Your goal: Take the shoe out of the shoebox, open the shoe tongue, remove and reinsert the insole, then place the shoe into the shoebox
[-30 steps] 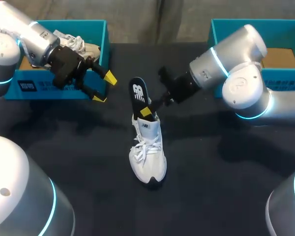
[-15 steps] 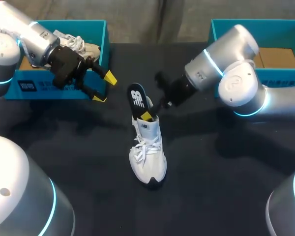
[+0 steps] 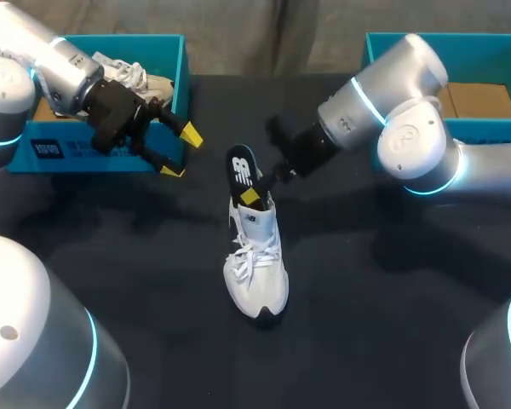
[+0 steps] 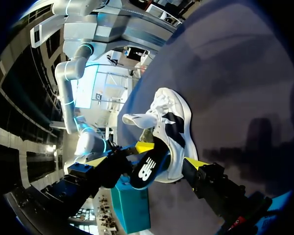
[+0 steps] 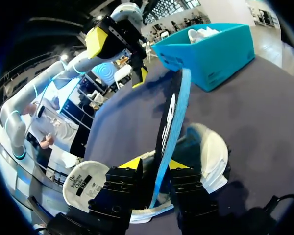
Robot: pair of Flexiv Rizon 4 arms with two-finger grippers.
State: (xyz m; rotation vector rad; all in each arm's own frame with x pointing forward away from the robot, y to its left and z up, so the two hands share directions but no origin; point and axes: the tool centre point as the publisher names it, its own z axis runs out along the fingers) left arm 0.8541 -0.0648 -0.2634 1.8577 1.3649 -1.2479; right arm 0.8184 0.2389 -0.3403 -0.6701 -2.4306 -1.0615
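Near side: the table (image 3: 136, 273) lies bare on both flanks of the shoe (image 3: 255, 260) and down to the near edge.
Centre: the shoe stands on its sole. The insole (image 3: 242, 170) rises upright out of its opening, pinched by the right gripper (image 3: 252, 197), which closes off the approach from the right.
Left of shoe: a bare strip runs to the left shoebox (image 3: 184, 85). The left gripper (image 3: 180, 153), fingers spread, hangs at that box's near corner.
Far left: a second shoe (image 3: 140, 81) fills the left shoebox's right end.
Far right: the right arm (image 3: 409, 128) crosses the near-left corner of the right shoebox (image 3: 370, 60).
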